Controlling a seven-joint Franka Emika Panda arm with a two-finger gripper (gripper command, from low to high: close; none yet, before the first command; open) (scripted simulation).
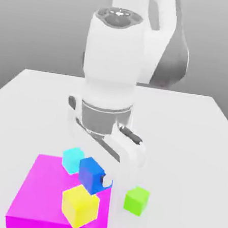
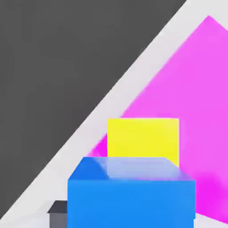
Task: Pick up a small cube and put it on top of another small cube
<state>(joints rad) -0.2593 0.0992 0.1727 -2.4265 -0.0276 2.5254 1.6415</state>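
tool (image 1: 101,178) clamped on the small dark blue cube (image 1: 90,173), above the magenta block (image 1: 41,198).

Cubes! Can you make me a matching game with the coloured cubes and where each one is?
Things:
1. blue cube
2. yellow cube
3. green cube
4. cyan cube

Places:
A. on the white table, beside the pink block
B. held in the pincer
C. on the pink block, near its front edge
D. on the pink block, at its back edge

Pairs: 1-B, 2-C, 3-A, 4-D
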